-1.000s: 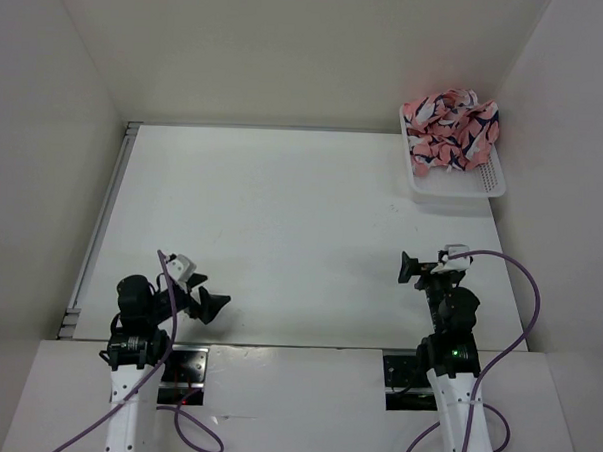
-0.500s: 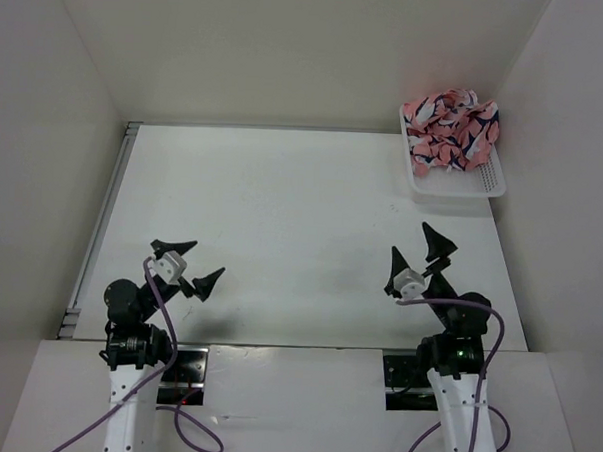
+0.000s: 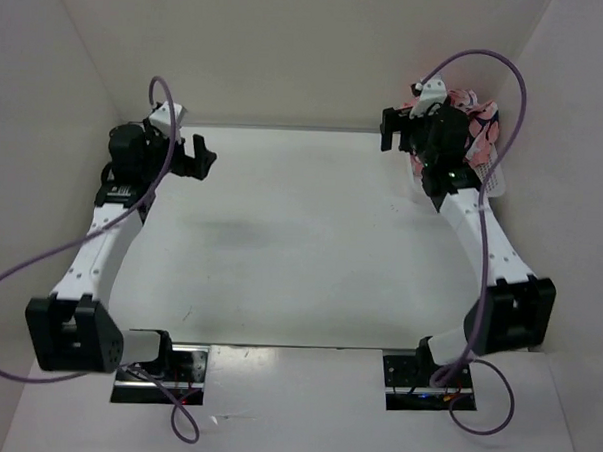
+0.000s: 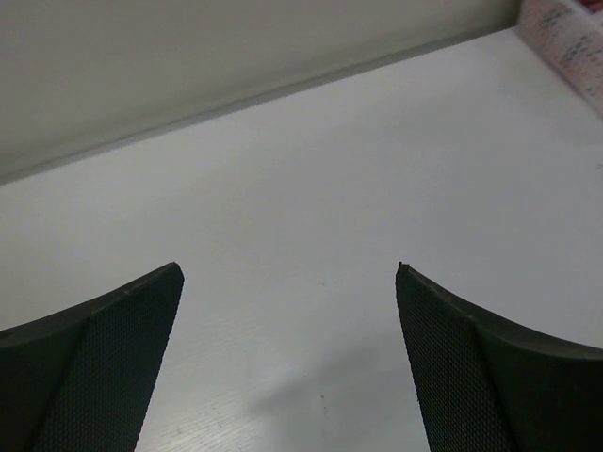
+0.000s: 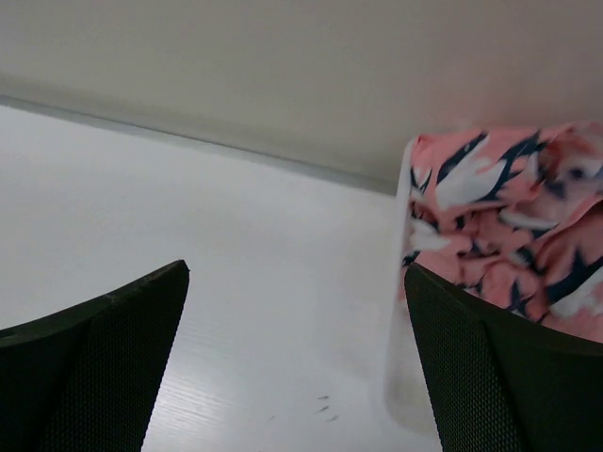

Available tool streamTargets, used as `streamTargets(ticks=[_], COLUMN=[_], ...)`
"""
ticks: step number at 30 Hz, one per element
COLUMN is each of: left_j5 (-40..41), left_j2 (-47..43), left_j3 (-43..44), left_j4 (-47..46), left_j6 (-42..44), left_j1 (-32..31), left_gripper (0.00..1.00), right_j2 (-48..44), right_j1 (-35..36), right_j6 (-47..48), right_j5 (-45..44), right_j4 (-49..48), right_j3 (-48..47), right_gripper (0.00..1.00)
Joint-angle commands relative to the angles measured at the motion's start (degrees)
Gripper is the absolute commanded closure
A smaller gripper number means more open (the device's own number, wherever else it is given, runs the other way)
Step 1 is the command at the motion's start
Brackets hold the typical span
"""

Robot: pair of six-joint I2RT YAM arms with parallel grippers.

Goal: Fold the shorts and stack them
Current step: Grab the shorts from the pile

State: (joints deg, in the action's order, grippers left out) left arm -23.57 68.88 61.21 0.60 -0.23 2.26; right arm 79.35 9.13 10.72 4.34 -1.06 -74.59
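Right wrist view gives us the best look here. The shorts (image 5: 509,226) are crumpled in a heap inside the basket (image 5: 397,372), which is white plastic. The cloth is pink with navy and white shapes all over. The right gripper (image 5: 297,269) is spread wide with nothing between its fingers, hanging over the bare table (image 5: 236,311) just left of the basket's wall. One fingertip lines up with the basket's edge from this angle, but we honestly can't tell if it's touching.

Top external view: both arms are stretched out toward the back wall. The right one ends by the far right corner, right next to the basket. It hides a good chunk of the basket and shorts from above, so we only get some pink poking out past it. The left gripper (image 3: 196,157) is over by the far left corner, well apart from the shorts.

Left wrist view: same deal on that side, with the fingers wide apart and empty. There's plain white table under them and a sliver of the basket up in the top right corner.
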Motion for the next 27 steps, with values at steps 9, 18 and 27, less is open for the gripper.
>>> streamTargets(ticks=[9, 18, 27], left_j5=[6.2, 4.5, 5.0], left_j2=[17.9, 27.1, 30.9], left_j3=[9.5, 18.1, 21.8], left_j4=[9.4, 12.9, 14.6], left_j6=[0.2, 0.2, 0.2], left_j1=[-1.5, -2.0, -3.8], left_gripper=[0.00, 0.00, 0.00], right_j2=[29.5, 46.6, 55.2], right_j1=[-3.3, -4.9, -6.6], right_j6=[-29.3, -33.5, -34.6], right_j5=[-32.6, -43.9, -46.9], right_j4=[0.1, 3.8, 4.5], right_j3=[-25.2, -45.3, -51.1], right_gripper=[0.04, 0.04, 0.54])
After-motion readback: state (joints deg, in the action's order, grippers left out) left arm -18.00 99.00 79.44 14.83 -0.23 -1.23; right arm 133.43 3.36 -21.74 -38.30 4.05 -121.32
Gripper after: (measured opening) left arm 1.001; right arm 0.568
